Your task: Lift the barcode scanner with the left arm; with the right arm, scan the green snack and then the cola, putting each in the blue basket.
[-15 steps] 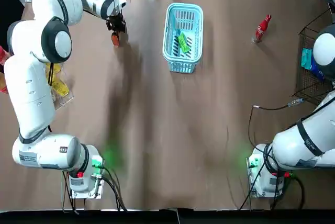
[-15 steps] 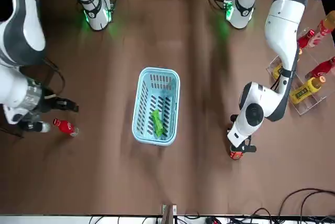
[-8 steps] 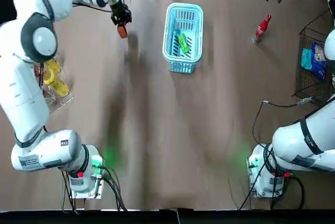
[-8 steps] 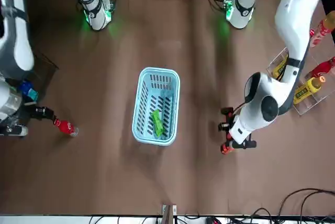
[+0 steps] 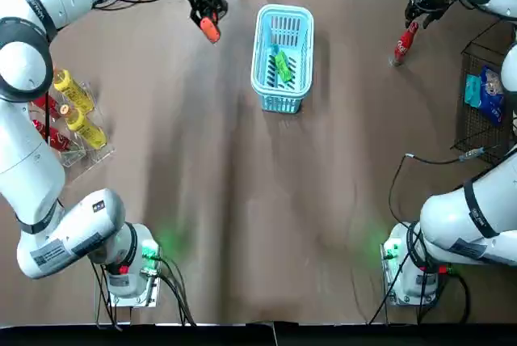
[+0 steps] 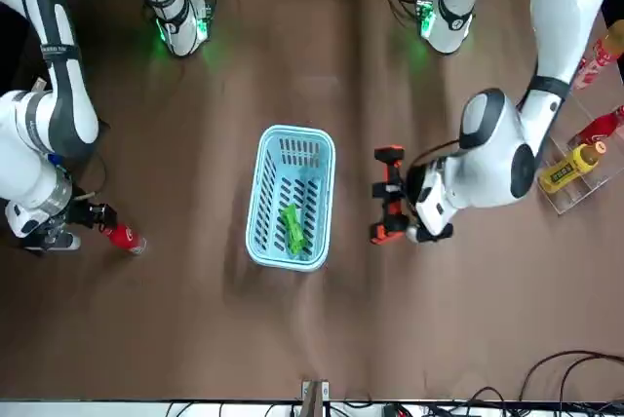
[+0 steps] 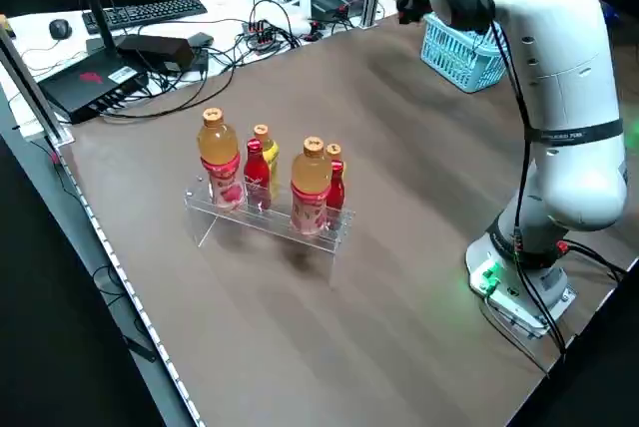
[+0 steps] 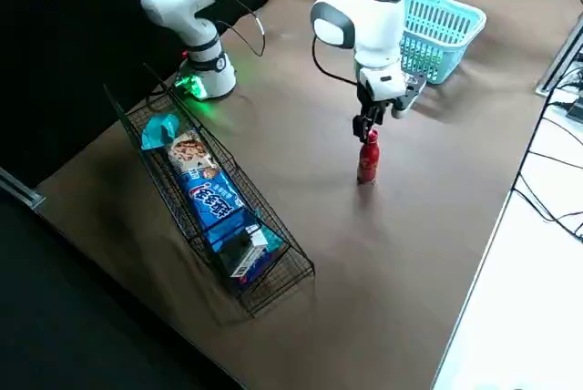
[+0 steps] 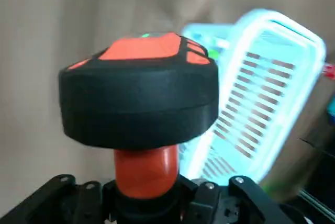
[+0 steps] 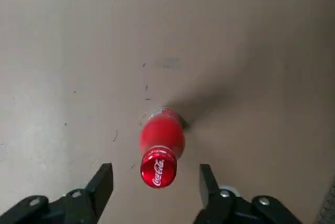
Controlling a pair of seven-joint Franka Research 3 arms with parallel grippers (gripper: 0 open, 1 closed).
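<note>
My left gripper [image 5: 203, 8] is clamped on the barcode scanner [image 5: 211, 29] by its orange handle and holds it clear of the table, just to the left of the blue basket [image 5: 284, 9]. In the left wrist view the scanner's black head [image 9: 138, 93] fills the middle left of the picture and covers my fingertips, so I see only that the handle sits tight between them. I cannot make out its scanning window from any view.

The green snack [image 5: 282, 67] lies inside the basket, in plain view through the open top in the front view.

The cola [image 5: 402, 43] stands upright on the table, well apart from the basket on my right side. My right gripper [image 10: 156, 170] hangs just above its cap with the fingers [image 10: 104, 179] spread wide, one on each side and a gap to the cap on both. In the right side view the gripper [image 8: 372, 122] sits right over the bottle [image 8: 368, 159], and I cannot tell there whether it touches. In the top view the fingers merge into a dark shape.
</note>
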